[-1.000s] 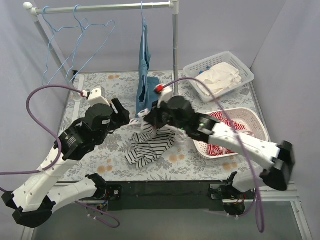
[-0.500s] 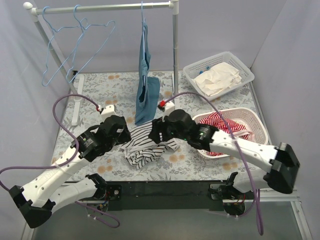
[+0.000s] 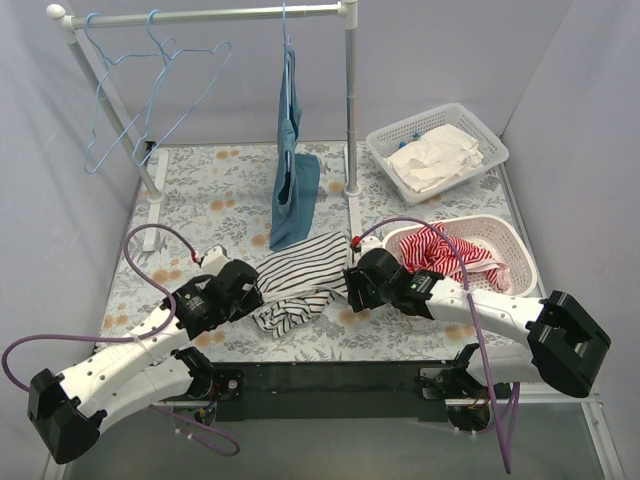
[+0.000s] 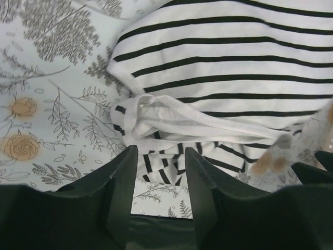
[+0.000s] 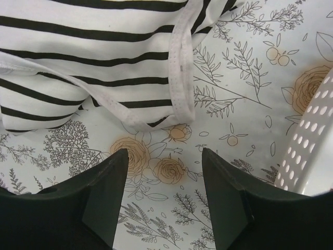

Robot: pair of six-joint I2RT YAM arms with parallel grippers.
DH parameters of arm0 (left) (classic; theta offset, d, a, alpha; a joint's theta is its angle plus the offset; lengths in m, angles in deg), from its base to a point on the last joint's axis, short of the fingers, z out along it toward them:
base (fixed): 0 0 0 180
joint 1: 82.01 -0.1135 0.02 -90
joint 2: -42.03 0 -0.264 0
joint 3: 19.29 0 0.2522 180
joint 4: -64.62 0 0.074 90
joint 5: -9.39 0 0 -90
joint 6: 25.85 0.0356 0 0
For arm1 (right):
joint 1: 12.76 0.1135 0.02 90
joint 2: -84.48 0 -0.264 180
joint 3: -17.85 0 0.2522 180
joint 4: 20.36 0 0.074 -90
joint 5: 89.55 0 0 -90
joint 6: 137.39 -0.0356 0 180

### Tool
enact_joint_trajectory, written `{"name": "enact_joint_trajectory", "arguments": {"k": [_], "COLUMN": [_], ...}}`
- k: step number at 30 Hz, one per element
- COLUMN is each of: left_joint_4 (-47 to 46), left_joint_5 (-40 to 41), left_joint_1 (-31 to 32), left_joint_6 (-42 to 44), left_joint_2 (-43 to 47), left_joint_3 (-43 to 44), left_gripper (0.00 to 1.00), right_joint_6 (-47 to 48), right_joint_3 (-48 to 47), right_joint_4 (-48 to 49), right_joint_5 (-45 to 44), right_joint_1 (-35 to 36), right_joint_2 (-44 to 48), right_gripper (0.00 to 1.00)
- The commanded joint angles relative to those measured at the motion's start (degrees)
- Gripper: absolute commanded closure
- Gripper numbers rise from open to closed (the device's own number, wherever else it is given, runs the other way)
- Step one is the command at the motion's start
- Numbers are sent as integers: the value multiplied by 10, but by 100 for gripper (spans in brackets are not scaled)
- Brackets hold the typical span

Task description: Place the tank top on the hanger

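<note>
**Striped top on the surface, both pincers spread at its sides**

The tank top (image 3: 300, 280) lies crumpled and partly spread on the flower-printed surface (image 3: 200, 190), close to the middle of the near edge. It is on no hanger. One flatter part reaches toward the far edge, and a bunched, folded part lies nearer the arms.

The left pincer (image 3: 258, 290) sits low at the top's left side. In the left wrist view its fingers (image 4: 125, 172) are spread, with folded hems of the top (image 4: 234, 67) just ahead of the tips and nothing pinched between them.

The right pincer (image 3: 350, 285) sits at the top's right side. Its fingers (image 5: 112, 182) are also spread, over bare printed surface, and the top's hemmed edge (image 5: 177, 62) lies just beyond the tips, not gripped.

The hanger (image 3: 185, 98) hangs with others like it on the rail (image 3: 200, 14) over the far left corner, well apart from the top. A blue garment (image 3: 290, 150) hangs from the same rail, its lower end resting on the surface. A pink basket (image 3: 520, 265) at the right edge holds a red-and-white garment (image 3: 450, 250). A white basket (image 3: 480, 130) stands at the far right corner.
</note>
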Motion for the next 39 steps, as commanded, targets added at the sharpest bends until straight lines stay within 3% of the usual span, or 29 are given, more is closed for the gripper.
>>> {"name": "enact_joint_trajectory", "arguments": {"k": [1,8,15,18,21,22,25,30,33,34,39], "left_joint_4": [-8,-62,-147,-151,-132,-115,-82,-38,-61,-88,-157], "left_joint_5": [15,32,31,45,73,81,112,163,169,167,147], "left_joint_1": [-2,-1,-1,-2,-1,-1,-2,-2,-1,-2,-2], "left_joint_6": [-107,-129,-98,-98,-88,-82,-39,94,185,252,420], "left_joint_2": [22,26,-2,-7,5,16,30,41,36,31,-31], "left_joint_3": [-61,-110,-138,-137,-120,-104,-45,85,178,200,395], "left_gripper": [62,62,60,68,90,97,100,100,100,100,100], "right_joint_6": [-4,-3,-3,-5,-7,-7,-1,26,42,54,103], "right_joint_3": [3,12,-14,-26,-40,-51,-89,-182,-266,-294,-460], "right_joint_4": [28,74,106,107,92,82,39,-39,-69,-81,-67], "right_joint_5": [-7,24,28,19,-7,-15,-46,-63,-81,-90,-141], "right_joint_1": [-16,-32,-33,-33,-33,-33,-33,-33,-33,-33,-33], "right_joint_2": [-6,-32,-91,-114,-117,-109,-80,-5,47,64,82], "right_gripper": [34,34,33,38,59,75,98,99,99,99,99]}}
